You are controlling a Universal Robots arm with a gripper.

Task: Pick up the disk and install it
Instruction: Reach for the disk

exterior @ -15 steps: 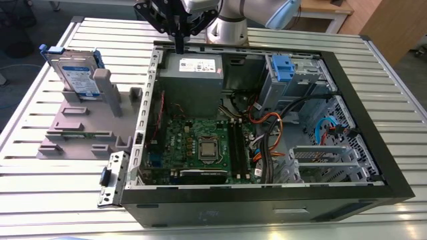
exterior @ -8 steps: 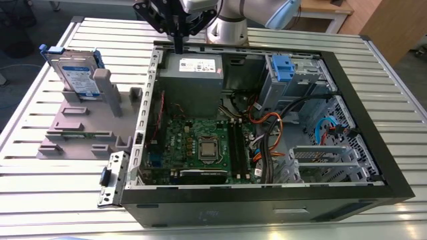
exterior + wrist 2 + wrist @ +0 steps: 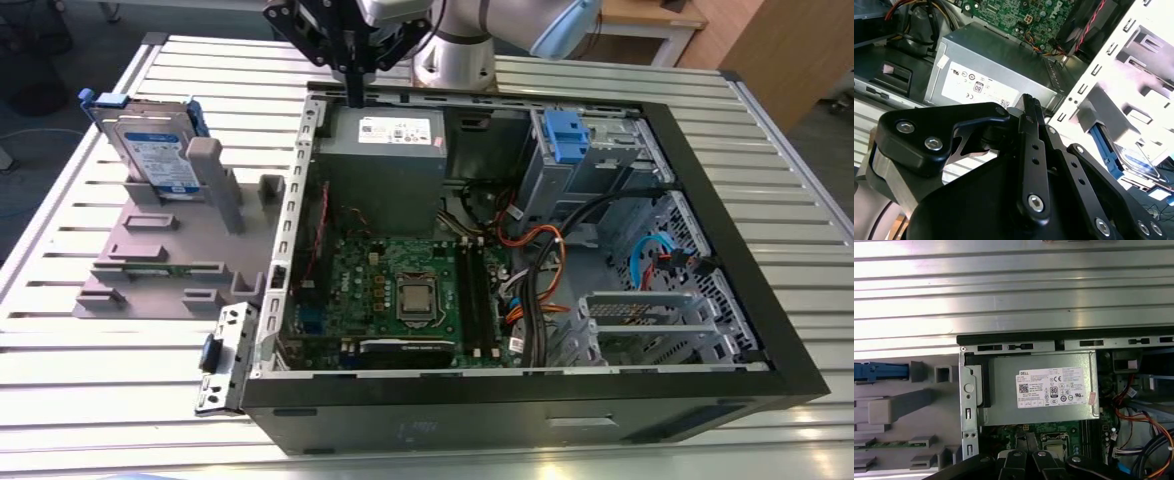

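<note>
The disk point(image 3: 151, 150), a silver drive with a white-and-blue label in a bright blue bracket, stands upright in a grey holder point(image 3: 160, 250) at the exterior view's left, outside the computer case. Its blue bracket point(image 3: 879, 371) shows in the first wrist view, and part of the disk in the second wrist view. My gripper point(image 3: 358, 97) hangs over the case's back edge, above the grey power supply box, to the exterior view's right of the disk. Its fingers point(image 3: 1029, 107) lie together with nothing between them. The fingertips point(image 3: 1019, 457) point straight down.
The open black computer case point(image 3: 747, 200) lies on a slatted metal table point(image 3: 80, 380). Inside are the grey power supply with a white sticker point(image 3: 1039, 387), a green motherboard point(image 3: 400, 290), orange and black cables point(image 3: 541, 250), and a drive cage with a small blue latch point(image 3: 566, 135).
</note>
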